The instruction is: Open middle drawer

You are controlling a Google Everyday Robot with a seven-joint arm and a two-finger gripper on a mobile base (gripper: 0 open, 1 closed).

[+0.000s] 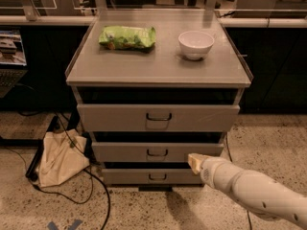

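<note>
Drawers fill the front of a grey metal cabinet, three of them stacked, each front narrower and shorter than the one above. The middle drawer sits between the wide top drawer and the small bottom drawer, with a dark gap showing above its front panel and its dark bail handle at centre. The gripper is low at the right end of that panel, by its lower corner and well to the right of the handle; whether it touches the panel cannot be told, but it is closed up. Its pale arm runs in from the lower right corner. On the tabletop lie a green snack bag toward the back left and a white bowl toward the back right, well apart. A beige cloth bag slumps on the speckled floor just left of the cabinet, with a dark cable trailing past it.
</note>
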